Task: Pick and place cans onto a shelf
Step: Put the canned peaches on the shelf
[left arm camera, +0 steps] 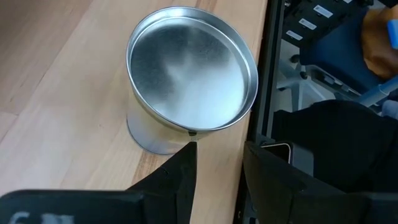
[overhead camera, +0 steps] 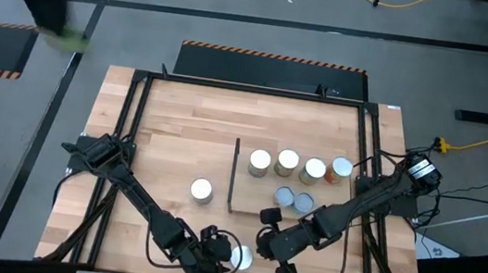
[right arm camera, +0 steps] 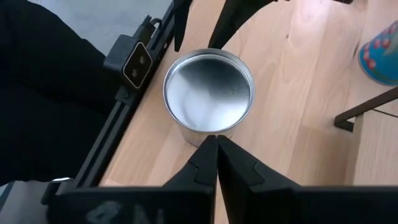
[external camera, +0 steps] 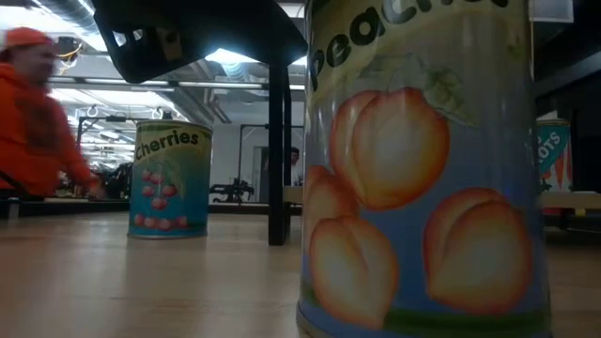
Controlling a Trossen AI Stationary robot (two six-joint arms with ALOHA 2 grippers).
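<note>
A silver-topped can (overhead camera: 239, 257) with a peaches label (external camera: 423, 188) stands upright near the table's front edge. My left gripper (left arm camera: 217, 158) is open at its left side, slanting down. My right gripper (right arm camera: 216, 144) is shut and slants down at the can (right arm camera: 208, 93) from the right, its tips over the near rim. Past the can, the right wrist view shows my left gripper's fingers (right arm camera: 180, 25). The shelf (overhead camera: 330, 198), with a dark upright panel (overhead camera: 233, 174), carries several cans (overhead camera: 287, 163). A cherries can (overhead camera: 201, 190) stands alone left of the panel. My left gripper has one fingertip (left arm camera: 188, 152) right at the can's side just under the rim (left arm camera: 191, 132), coming slanting down from the table's left. I cannot tell whether it touches. The can stands upright on the table, beyond the open fingers and not between them.
The black frame rail (left arm camera: 264, 74) runs along the table's front edge, close beside the can. A person in an orange top (external camera: 38, 113) moves beyond the table's far left. Bare wood (overhead camera: 180, 129) lies left of the panel.
</note>
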